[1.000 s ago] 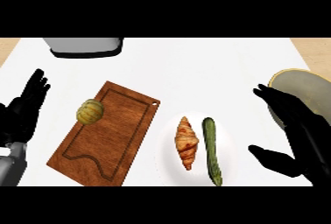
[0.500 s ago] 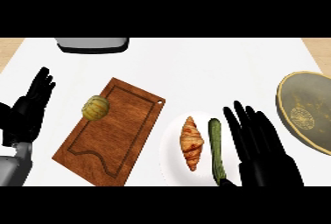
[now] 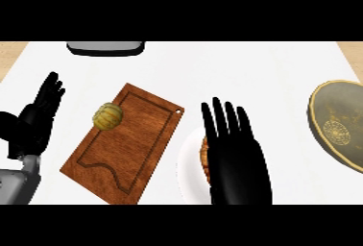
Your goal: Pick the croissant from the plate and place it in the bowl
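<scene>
Right robot hand (image 3: 237,158) open, fingers straight, flat over the white plate (image 3: 186,163). It covers nearly all of the croissant (image 3: 203,153); only a brown sliver shows at the hand's left edge, still on the plate. Can't tell if the fingers touch it. Bowl (image 3: 339,124) far right on the tabletop (image 3: 234,72), cut off by the edge. Left robot hand (image 3: 39,115) open, resting at left. Cutting board (image 3: 124,141) between, small round yellowish item (image 3: 108,116) on it, hard to identify. Grey object (image 3: 106,47) at far edge, cropped.
</scene>
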Robot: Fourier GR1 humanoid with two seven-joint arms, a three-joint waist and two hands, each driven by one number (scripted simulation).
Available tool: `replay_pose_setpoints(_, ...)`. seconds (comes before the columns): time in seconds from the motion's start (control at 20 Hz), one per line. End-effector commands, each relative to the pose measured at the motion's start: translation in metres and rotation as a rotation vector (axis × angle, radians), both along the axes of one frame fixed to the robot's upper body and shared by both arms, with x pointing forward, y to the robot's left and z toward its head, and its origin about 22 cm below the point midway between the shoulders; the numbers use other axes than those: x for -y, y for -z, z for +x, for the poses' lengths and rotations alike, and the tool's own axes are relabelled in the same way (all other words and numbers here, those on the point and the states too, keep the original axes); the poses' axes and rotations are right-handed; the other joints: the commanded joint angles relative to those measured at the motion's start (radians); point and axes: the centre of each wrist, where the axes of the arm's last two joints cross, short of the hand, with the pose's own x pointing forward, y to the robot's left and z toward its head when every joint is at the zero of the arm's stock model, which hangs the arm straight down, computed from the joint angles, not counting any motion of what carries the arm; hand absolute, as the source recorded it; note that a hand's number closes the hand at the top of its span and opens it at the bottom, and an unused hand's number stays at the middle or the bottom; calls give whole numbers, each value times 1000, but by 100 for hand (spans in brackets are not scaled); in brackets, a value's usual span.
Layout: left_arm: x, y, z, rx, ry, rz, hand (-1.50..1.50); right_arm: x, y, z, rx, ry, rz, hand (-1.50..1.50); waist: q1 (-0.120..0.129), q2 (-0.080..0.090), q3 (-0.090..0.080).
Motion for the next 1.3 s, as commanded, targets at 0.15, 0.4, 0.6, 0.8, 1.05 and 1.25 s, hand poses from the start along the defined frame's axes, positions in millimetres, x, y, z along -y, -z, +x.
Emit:
replay_pose_setpoints(0.15, 1, 11, -9, 6, -1, -5, 0, -19, 13, 41, -298, 181, -192, -150, 8, 3, 1)
replay_pose_setpoints(0.4, -12, -11, -1, -3, 12, 10, 0, -23, 26, 57, -422, 180, -209, -150, 12, 2, 3)
replay_pose_setpoints(0.6, 3, 11, -6, -8, 0, -2, 0, -18, 37, 68, -534, 226, -291, -150, -1, -1, 2)
replay_pose_setpoints(0.8, 3, 8, 7, -13, -11, -4, 0, -23, 51, 79, -583, 249, -318, -150, -8, 5, 3)
replay_pose_setpoints(1.05, -8, 1, -5, 5, 2, -3, 0, -39, 57, 62, -487, 219, -400, -150, -7, -3, 4)
replay_pose_setpoints(1.25, -1, 11, -6, -3, -5, -6, 0, -45, 45, 76, -437, 214, -440, -150, -10, 0, 4)
